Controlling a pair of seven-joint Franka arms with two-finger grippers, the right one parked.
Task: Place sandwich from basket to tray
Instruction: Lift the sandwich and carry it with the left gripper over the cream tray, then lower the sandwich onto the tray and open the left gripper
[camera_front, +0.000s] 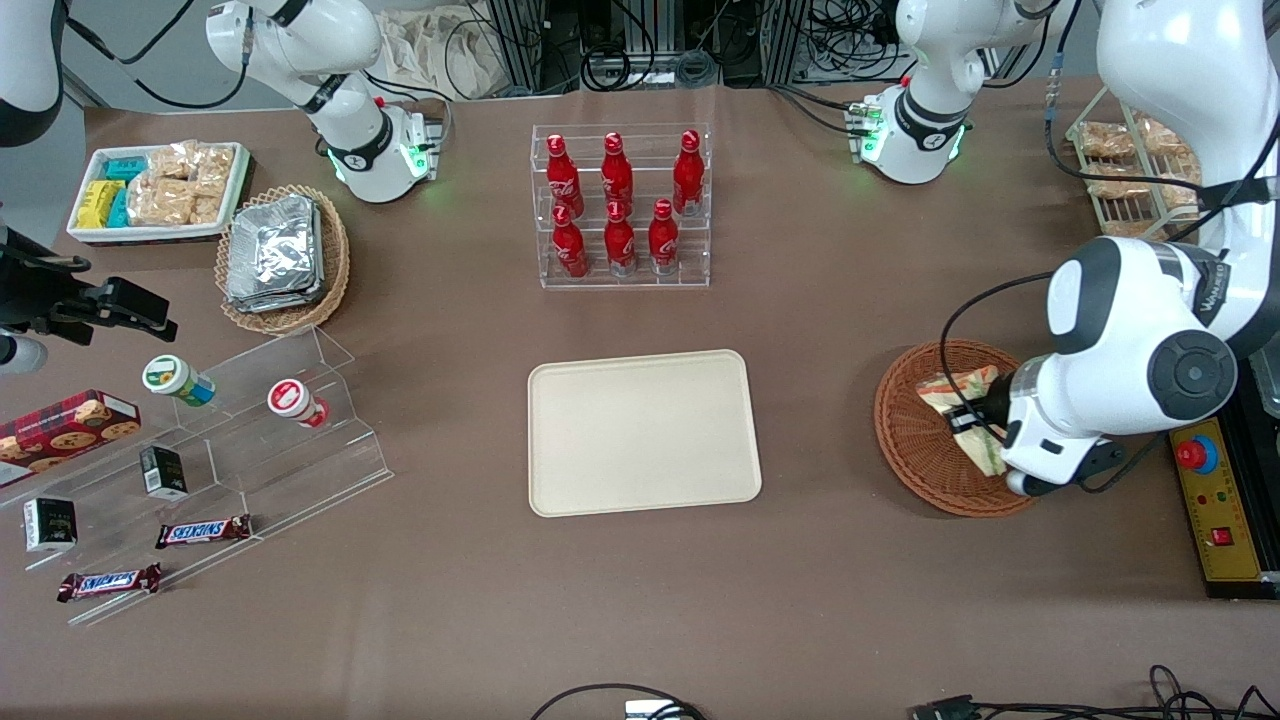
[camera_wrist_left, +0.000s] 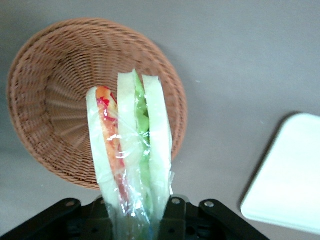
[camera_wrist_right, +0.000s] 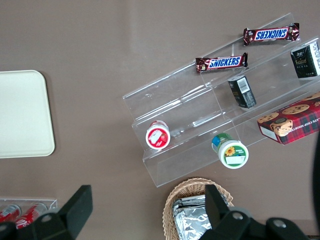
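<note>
Jaws of the left gripper (camera_wrist_left: 135, 220) closed on the sandwich (camera_wrist_left: 131, 150), pinching the wrapped wedge around its middle, filling edge pointing away from the wrist. Largest first: worktop (camera_front: 820, 600) under everything, brown, plain. Tray (camera_front: 640, 432) lies flat, nothing on it, well apart from the jaws toward the parked arm's end; its corner shows in the wrist view (camera_wrist_left: 287, 175). Basket (camera_wrist_left: 65, 100) sits directly below the jaws, looks empty apart from the held wedge above its bowl; front view shows the same wrapped piece in the jaws (camera_front: 985, 455). Sandwich appears lifted, above the rim, not resting on wicker. Judgement: grasp done, carry to tray is next. Risks: plastic wrap is slick, and the grip is around the middle of a long soft wedge, so it could slip or tilt out mid-carry; squeezing harder would crush the bread; moving sideways too low could catch the basket rim and drag the basket.
</note>
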